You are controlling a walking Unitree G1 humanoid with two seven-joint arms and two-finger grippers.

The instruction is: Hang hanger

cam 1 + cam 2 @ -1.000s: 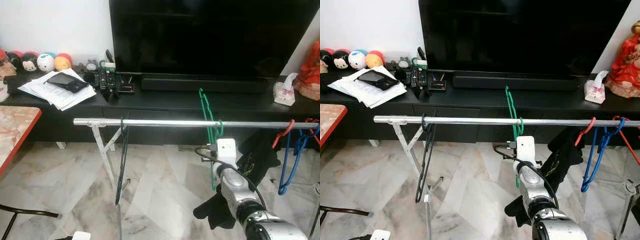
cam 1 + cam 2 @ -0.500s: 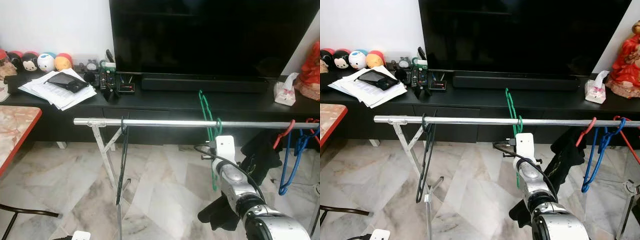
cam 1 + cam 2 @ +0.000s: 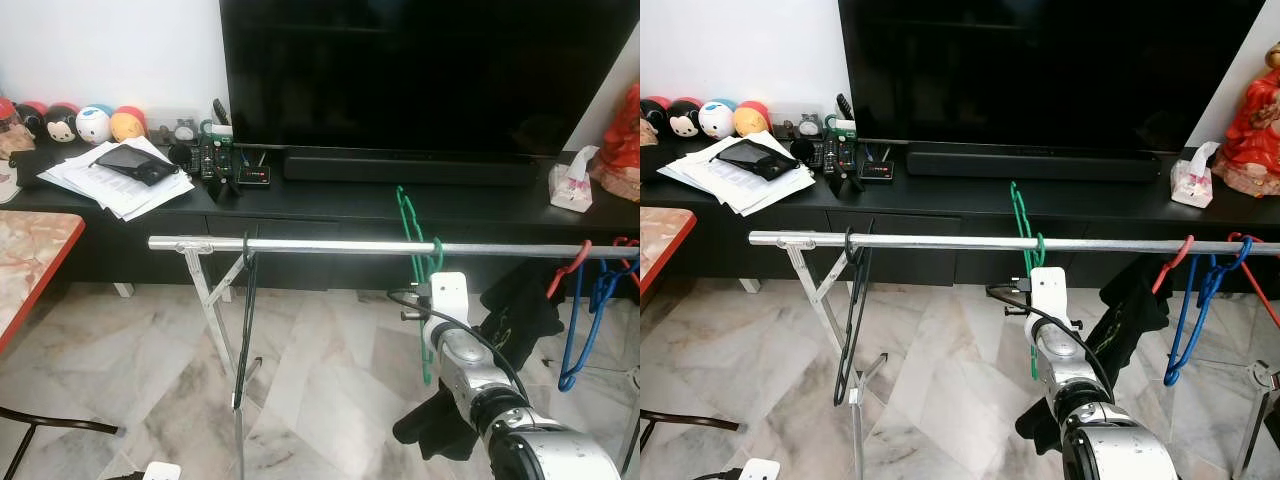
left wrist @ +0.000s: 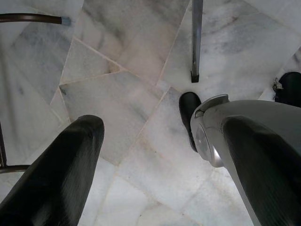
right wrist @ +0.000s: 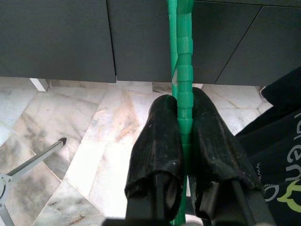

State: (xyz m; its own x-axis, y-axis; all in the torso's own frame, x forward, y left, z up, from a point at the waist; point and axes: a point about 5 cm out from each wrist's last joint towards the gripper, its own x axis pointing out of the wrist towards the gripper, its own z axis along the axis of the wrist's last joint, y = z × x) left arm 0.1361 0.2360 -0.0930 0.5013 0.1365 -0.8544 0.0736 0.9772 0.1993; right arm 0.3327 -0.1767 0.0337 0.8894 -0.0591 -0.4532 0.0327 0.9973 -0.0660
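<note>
Right tool (image 5: 183,110) is clenched on green hanger (image 5: 182,56) w/ hook over rail (image 3: 330,245). Hanger probably light, thin, slippery plastic; hold its upper part. Left tool (image 4: 155,155) released.

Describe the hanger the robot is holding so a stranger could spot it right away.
Find the silver rail in front of the black TV cabinet. Near its middle hangs the green hanger, pinched by the right pincer. The black hanger and the red and blue ones differ in colour.

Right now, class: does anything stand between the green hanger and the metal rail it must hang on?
Nothing visible does. The green hanger already has its hook over the metal rail, and the right gripper has its fingers shut on it.
</note>
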